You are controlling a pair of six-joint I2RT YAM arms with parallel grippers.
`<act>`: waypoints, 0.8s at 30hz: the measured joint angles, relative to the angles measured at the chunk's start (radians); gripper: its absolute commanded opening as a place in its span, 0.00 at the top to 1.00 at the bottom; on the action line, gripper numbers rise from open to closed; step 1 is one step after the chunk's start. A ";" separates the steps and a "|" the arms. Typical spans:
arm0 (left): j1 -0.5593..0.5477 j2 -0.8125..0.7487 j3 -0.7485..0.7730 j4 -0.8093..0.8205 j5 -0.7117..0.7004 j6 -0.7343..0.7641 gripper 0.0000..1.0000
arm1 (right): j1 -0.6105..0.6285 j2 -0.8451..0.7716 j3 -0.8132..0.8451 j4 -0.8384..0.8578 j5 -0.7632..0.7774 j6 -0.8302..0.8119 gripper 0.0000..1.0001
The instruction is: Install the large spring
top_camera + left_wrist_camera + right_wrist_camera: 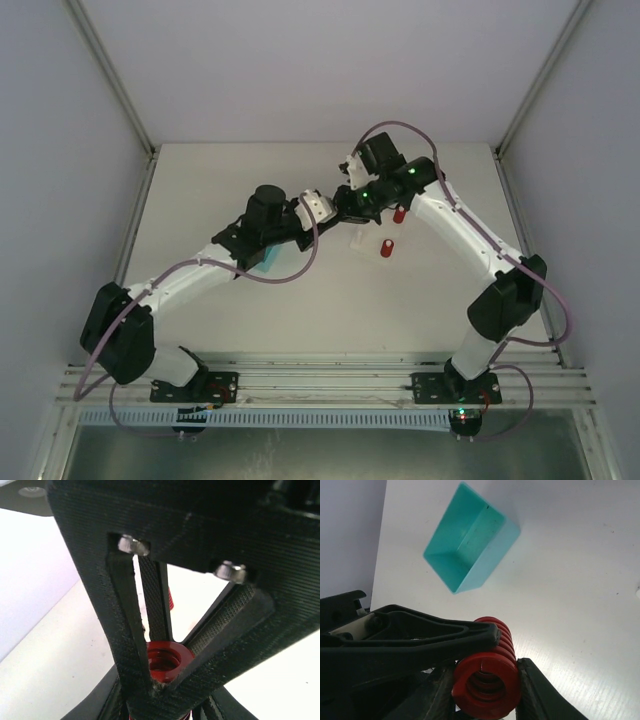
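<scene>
Because the large spring (490, 652) is wound from thick, flat red coils packed close, we judge it stiff, not fragile, and fairly weighty for its bulk. A squeeze across its sides should not bend it. Its painted skin looks smooth and its body is round, so we expect it to roll or twist between flat pads. To prevent that, the pads should bear squarely on opposite sides of the coils, about mid-length, with the open bore left free for whatever it must seat on.

It hangs above the table (580, 595), not resting on it, where the two arms meet. The right gripper (486, 675) is closed on it, a finger (537, 700) pressed to each flank. One finger of the left gripper (322, 207) lies across its upper coils. We cannot tell whether that gripper is actually clamping, as its other finger is hidden. Beyond, a teal bin (470, 545) sits on the table, well apart from the spring. We cannot make out what the spring is to be fitted to.
</scene>
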 measured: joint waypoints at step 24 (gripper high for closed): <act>0.190 -0.247 -0.151 -0.128 -0.192 -0.434 0.01 | -0.090 0.082 -0.063 -0.056 0.375 -0.053 1.00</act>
